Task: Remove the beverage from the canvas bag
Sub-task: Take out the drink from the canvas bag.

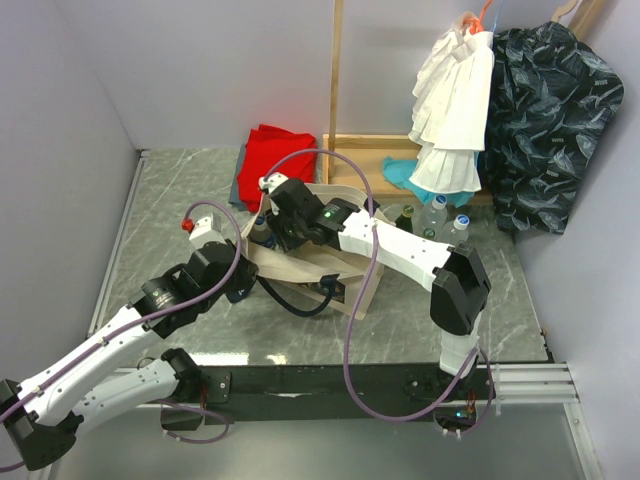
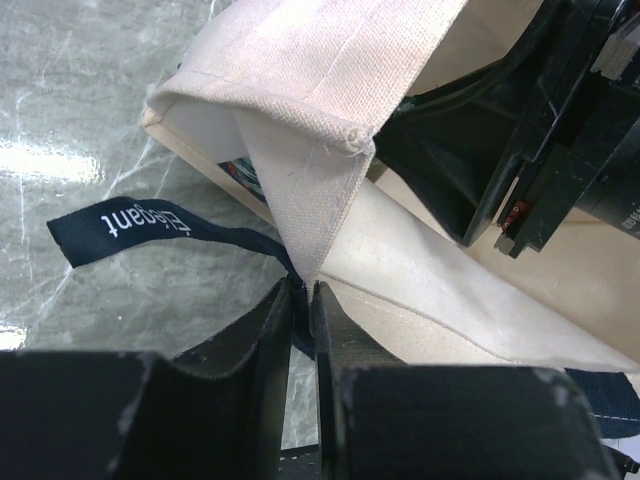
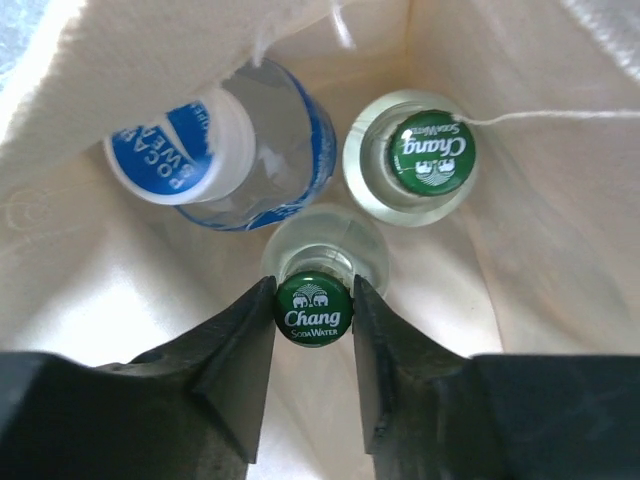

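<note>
The beige canvas bag (image 1: 318, 262) stands mid-table with navy strap handles. My left gripper (image 2: 302, 296) is shut on the bag's near rim seam, where a navy label tag (image 2: 120, 226) is sewn on; in the top view it (image 1: 246, 284) sits at the bag's left side. My right gripper (image 3: 314, 292) reaches down inside the bag (image 3: 520, 230), its fingers pressed on both sides of the green cap of a Chang soda water bottle (image 3: 314, 318). A second Chang bottle (image 3: 432, 152) and a blue-labelled Pocari Sweat bottle (image 3: 190, 150) stand beside it in the bag.
A red folded cloth (image 1: 275, 160) lies behind the bag. Several bottles (image 1: 440, 215) stand on the table right of the bag, before a wooden rack (image 1: 365, 150). A white garment (image 1: 455, 110) and a dark shirt (image 1: 550, 130) hang at back right.
</note>
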Controlling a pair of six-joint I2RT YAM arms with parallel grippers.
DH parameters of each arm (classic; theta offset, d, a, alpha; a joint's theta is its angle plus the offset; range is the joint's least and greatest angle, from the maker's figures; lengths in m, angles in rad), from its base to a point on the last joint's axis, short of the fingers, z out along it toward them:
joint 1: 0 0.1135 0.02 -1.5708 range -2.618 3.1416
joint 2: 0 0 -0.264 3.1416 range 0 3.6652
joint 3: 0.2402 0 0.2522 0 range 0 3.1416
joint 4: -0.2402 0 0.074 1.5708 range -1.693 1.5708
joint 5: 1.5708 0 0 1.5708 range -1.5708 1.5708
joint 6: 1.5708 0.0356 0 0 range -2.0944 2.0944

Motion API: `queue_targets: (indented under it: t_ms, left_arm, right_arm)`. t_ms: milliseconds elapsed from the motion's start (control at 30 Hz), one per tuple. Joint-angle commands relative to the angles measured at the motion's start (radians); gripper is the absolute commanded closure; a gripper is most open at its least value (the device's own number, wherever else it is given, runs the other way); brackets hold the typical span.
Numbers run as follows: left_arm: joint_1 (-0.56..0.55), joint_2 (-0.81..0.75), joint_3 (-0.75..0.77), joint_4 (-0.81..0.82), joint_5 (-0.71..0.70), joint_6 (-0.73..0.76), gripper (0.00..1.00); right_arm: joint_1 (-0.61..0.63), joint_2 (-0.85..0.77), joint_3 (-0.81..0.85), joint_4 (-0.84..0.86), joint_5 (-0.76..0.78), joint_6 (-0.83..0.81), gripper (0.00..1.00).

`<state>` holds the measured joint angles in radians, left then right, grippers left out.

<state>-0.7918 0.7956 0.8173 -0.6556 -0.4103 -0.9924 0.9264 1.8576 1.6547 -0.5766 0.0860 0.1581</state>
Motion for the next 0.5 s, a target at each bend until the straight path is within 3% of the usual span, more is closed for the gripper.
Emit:
queue_targets:
  t_ms: [0,200,267,333,367,433,467]
  left_arm:
    - [-0.004,-0.004,-0.003,-0.033,-0.018,0.006,0.81]
    - [-0.003,0.005,0.002,-0.032,-0.016,0.012,0.81]
    - [-0.004,0.008,0.005,-0.03,-0.018,0.015,0.81]
    - [-0.004,0.01,0.006,-0.032,-0.018,0.014,0.81]
    - [-0.004,0.01,0.006,-0.033,-0.018,0.014,0.81]
    - [-0.004,0.01,0.005,-0.032,-0.018,0.014,0.81]
    - [-0.004,0.01,0.008,-0.032,-0.016,0.012,0.81]
  right_arm:
    - [-0.004,0.041,0.033,0.004,-0.014,-0.002,0.61]
    - [-0.008,0.049,0.022,0.009,-0.015,-0.002,0.56]
    - [-0.008,0.054,0.028,0.007,-0.014,0.001,0.69]
    - [-0.008,0.054,0.027,0.012,-0.023,-0.002,0.71]
    - [-0.008,0.054,0.028,0.009,-0.023,-0.003,0.8]
    - [-0.009,0.054,0.031,0.006,-0.017,0.0,0.82]
    - [-0.009,0.054,0.033,0.004,-0.02,-0.002,0.97]
